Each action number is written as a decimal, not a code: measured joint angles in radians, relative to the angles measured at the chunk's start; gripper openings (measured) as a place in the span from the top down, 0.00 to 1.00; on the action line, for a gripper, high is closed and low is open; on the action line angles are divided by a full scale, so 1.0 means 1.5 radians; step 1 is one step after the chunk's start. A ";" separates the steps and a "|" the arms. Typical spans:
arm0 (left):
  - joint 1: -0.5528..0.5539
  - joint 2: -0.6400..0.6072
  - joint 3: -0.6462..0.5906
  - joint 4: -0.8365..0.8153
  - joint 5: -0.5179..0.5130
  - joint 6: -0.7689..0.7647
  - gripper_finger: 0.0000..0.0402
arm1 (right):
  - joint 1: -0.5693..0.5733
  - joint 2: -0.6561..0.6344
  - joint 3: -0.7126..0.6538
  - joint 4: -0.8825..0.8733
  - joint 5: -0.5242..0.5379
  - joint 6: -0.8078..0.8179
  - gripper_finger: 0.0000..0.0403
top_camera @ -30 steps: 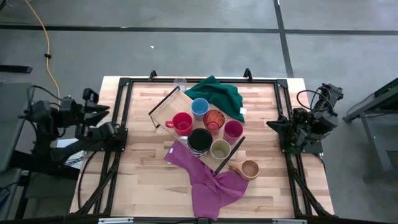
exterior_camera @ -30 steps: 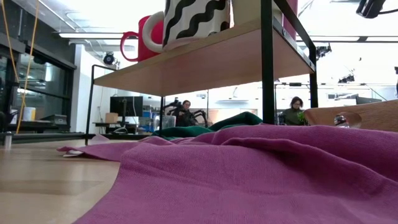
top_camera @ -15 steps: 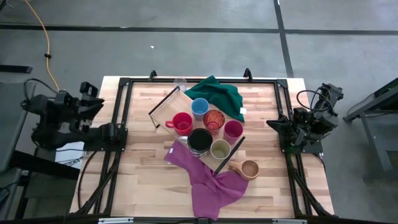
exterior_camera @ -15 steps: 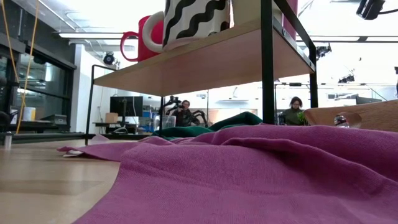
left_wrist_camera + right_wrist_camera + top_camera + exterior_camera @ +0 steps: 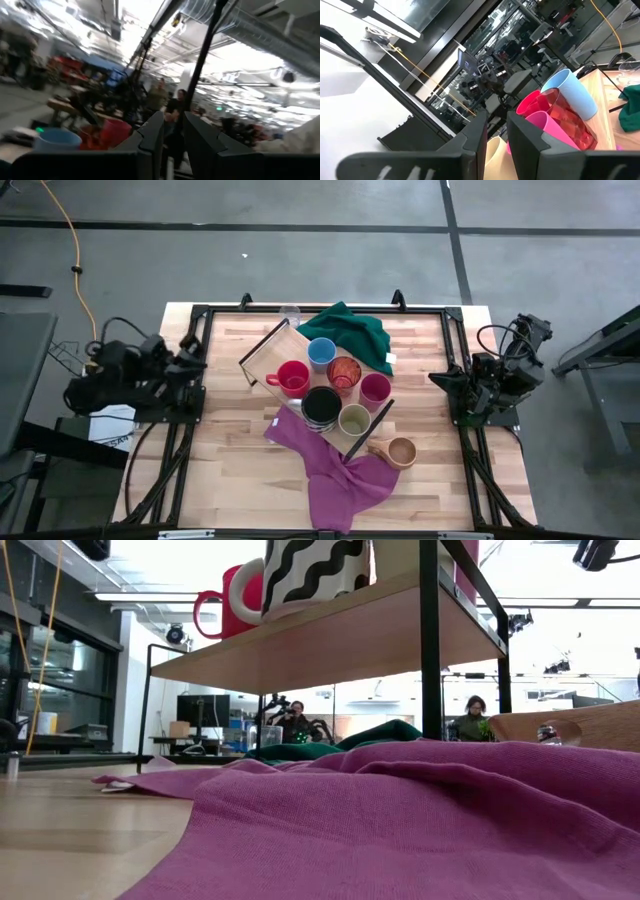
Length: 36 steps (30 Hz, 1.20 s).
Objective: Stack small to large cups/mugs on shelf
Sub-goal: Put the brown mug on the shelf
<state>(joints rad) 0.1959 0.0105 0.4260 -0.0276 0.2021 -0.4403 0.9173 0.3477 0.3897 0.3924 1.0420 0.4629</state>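
**Cups and mugs crowd a tilted shelf at mid-table**

The cups and mugs sit mostly on the shelf [image 5: 262, 350], a long pale wooden board with thin black metal ends, lying diagonally across the middle of the butcher-block table [image 5: 230, 470]. On it stand six round vessels packed rim to rim: a glossy red mug [image 5: 292, 377] with its handle toward the left arm, a light blue cup [image 5: 321, 352], a translucent orange patterned cup [image 5: 344, 371], a magenta cup [image 5: 375, 388], a black mug [image 5: 321, 406] and an olive-beige cup [image 5: 354, 420]. In the low view the black mug's wall shows bold black waves [image 5: 312, 570] on white. Only the shelf's far-left end is bare board.

A tan mug [image 5: 400, 452] rests on the table just off the shelf's near end. A clear glass [image 5: 290, 313] stands at the far edge, beside a rumpled green cloth [image 5: 352, 332]. A soft purple cloth [image 5: 335, 473] spills from under the shelf toward the near edge.

Open wood lies along both sides of the table and at the near-left corner.

The left gripper [image 5: 173, 131] hangs over the table's left side, fingers slightly apart, clamping nothing. The right gripper [image 5: 496, 131] waits over the right side, fingers likewise slightly apart and empty.
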 joint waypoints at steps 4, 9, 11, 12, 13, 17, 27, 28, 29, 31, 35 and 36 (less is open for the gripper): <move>0.000 0.000 -0.021 0.022 0.035 -0.045 0.84 | 0.000 0.000 0.000 -0.001 -0.010 0.005 0.83; 0.000 0.000 -0.021 0.023 0.058 -0.073 0.84 | 0.000 0.000 0.001 -0.031 -0.039 0.046 0.83; 0.000 0.000 -0.021 0.023 0.067 -0.083 0.84 | 0.000 0.000 0.001 -0.067 -0.050 0.089 0.83; 0.000 0.000 -0.021 0.022 0.068 -0.085 0.84 | 0.000 0.000 0.001 -0.089 -0.052 0.113 0.83; 0.000 0.000 -0.021 0.019 0.068 -0.088 0.84 | 0.000 0.000 0.001 -0.113 -0.054 0.139 0.83; 0.000 0.000 -0.021 0.016 0.069 -0.097 0.84 | 0.000 0.000 0.001 -0.169 -0.074 0.216 0.83; 0.000 0.000 -0.021 -0.036 0.075 -0.122 0.84 | 0.059 0.001 0.016 -0.355 -0.089 0.416 0.86; 0.000 0.000 -0.021 -0.038 0.075 -0.122 0.84 | 0.065 0.003 0.026 -0.382 -0.089 0.438 0.87; 0.000 0.000 -0.021 -0.037 0.073 -0.123 0.84 | 0.072 0.005 0.036 -0.411 -0.090 0.460 0.89; 0.000 0.000 -0.021 -0.029 0.069 -0.123 0.84 | 0.083 0.016 0.062 -0.464 -0.097 0.496 0.91; 0.000 0.000 -0.020 -0.032 0.064 -0.118 0.84 | 0.092 0.051 0.119 -0.599 -0.135 0.595 0.93; 0.000 0.000 -0.020 -0.034 0.062 -0.115 0.84 | 0.092 0.064 0.131 -0.636 -0.148 0.626 0.94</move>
<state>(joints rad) 0.1959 0.0105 0.3954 -0.0791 0.2955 -0.6134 1.0550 0.4435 0.5856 -0.5613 0.8196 1.4017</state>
